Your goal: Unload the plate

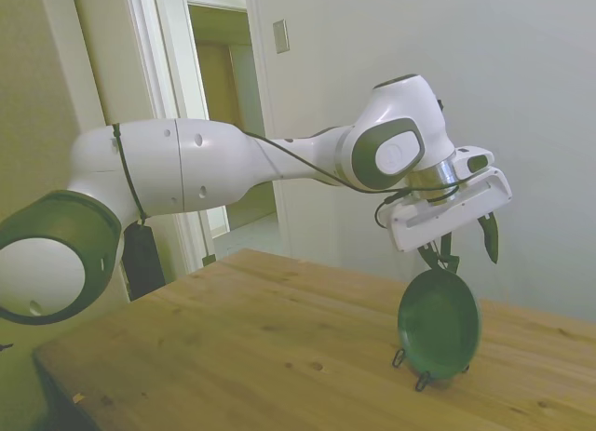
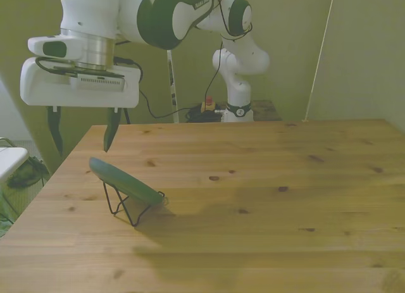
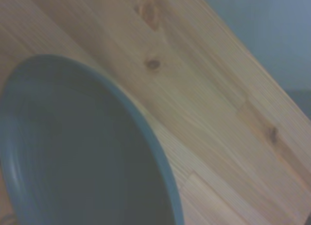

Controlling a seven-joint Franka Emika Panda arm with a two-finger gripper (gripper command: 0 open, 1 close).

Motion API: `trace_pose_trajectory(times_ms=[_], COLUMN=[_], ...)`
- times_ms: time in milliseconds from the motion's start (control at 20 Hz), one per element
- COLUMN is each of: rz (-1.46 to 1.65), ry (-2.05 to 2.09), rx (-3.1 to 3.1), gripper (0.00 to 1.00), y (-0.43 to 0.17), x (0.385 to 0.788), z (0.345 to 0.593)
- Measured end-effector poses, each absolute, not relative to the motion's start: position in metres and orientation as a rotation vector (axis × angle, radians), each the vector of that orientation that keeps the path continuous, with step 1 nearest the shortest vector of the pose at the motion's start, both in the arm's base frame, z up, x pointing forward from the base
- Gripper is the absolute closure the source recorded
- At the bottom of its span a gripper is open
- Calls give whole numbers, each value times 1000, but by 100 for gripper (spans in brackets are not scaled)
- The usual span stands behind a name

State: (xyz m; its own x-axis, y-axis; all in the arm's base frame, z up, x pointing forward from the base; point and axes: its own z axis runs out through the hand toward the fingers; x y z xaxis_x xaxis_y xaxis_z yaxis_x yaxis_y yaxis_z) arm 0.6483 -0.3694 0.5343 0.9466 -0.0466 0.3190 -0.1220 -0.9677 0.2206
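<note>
The dark green plate (image 1: 439,321) (image 2: 123,181) leans tilted on a thin black wire stand (image 2: 124,209) (image 1: 411,367) near the front view's left side of the wooden table (image 2: 266,179). My gripper (image 2: 83,141) (image 1: 464,249) hangs open just above the plate's upper rim, one dark finger on each side of that rim, and holds nothing. The wrist view shows the plate's hollow face (image 3: 82,152) from close by against the table planks.
The table's edge (image 2: 54,179) runs close beside the plate on the front view's left. The robot base (image 2: 239,84) stands behind the far edge with a red button (image 2: 207,105) beside it. A doorway (image 1: 228,124) shows behind the arm.
</note>
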Motion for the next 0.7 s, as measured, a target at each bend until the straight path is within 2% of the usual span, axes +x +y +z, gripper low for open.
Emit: trace_pose_trajectory(times_ms=[450,500,700], rz=[568,582,635], ry=[36,42,32], rx=[2804,2793,2754], gripper=[0,100,100], y=[-358,-358,-361], x=[642,640,631], z=[510,507,495])
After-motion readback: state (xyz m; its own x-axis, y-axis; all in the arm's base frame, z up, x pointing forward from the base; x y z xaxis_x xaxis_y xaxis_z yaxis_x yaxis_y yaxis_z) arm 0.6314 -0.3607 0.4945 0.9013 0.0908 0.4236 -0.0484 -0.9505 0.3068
